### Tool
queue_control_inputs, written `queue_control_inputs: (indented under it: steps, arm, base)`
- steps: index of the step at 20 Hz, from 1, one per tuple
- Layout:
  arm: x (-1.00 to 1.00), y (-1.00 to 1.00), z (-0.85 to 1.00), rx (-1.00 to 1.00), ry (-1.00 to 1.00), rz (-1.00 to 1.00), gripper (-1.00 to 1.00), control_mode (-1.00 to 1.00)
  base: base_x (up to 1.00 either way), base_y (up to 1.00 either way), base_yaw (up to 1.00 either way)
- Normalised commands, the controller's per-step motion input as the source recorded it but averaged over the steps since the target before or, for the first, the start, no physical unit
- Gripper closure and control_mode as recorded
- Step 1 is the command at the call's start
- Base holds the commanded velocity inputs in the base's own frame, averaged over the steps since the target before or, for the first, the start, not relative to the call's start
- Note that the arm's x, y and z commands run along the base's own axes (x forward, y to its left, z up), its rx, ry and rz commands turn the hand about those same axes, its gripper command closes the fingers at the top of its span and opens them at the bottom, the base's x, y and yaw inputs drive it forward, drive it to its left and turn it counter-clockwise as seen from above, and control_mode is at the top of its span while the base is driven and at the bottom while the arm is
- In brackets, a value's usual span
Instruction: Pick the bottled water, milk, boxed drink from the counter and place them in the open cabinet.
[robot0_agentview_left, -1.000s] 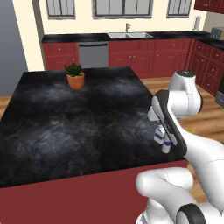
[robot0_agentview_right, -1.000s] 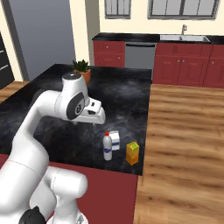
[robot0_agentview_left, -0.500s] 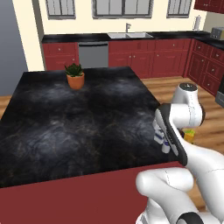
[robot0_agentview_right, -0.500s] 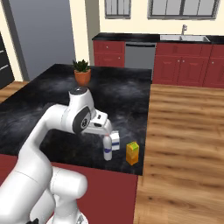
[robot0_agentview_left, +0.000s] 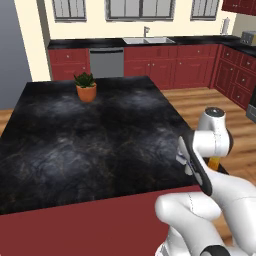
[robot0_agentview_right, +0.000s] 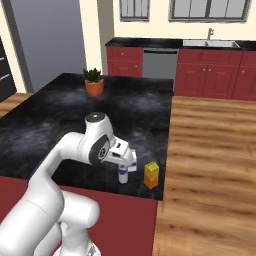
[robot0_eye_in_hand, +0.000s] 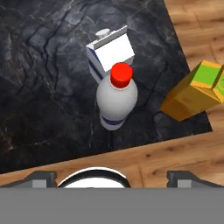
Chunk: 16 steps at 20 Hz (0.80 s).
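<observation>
Gripper (robot0_eye_in_hand: 111, 177) has dropped over the bottled water (robot0_eye_in_hand: 116, 98) beside milk (robot0_eye_in_hand: 109, 50) and boxed drink (robot0_eye_in_hand: 192, 92), fingers spread wide, empty; you move further down to the bottle next.

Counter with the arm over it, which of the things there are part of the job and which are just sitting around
Part of the job:
bottled water
milk
boxed drink
counter
gripper, open above the bottle

Just sitting around:
potted plant
sink
dishwasher
</observation>
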Motion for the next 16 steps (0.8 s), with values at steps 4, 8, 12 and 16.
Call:
queue_control_inputs:
  steps: [4,8,12,16]
  arm:
    - [0.18,-0.09,-0.33,0.00,0.00,-0.12,-1.00,-1.00]
    - [0.08,-0.01,-0.28,0.00,-0.01,-0.11,-1.00,-1.00]
    - [0.07,0.00,-0.18,0.00,0.00,-0.10,-1.00,-1.00]
    - [0.13,-0.01,-0.18,0.00,0.00,-0.09,-1.00,-1.00]
  base:
    - [0.00,0.00,0.00]
    - [0.00,0.00,0.00]
    - [0.00,0.00,0.00]
    - [0.00,0.00,0.00]
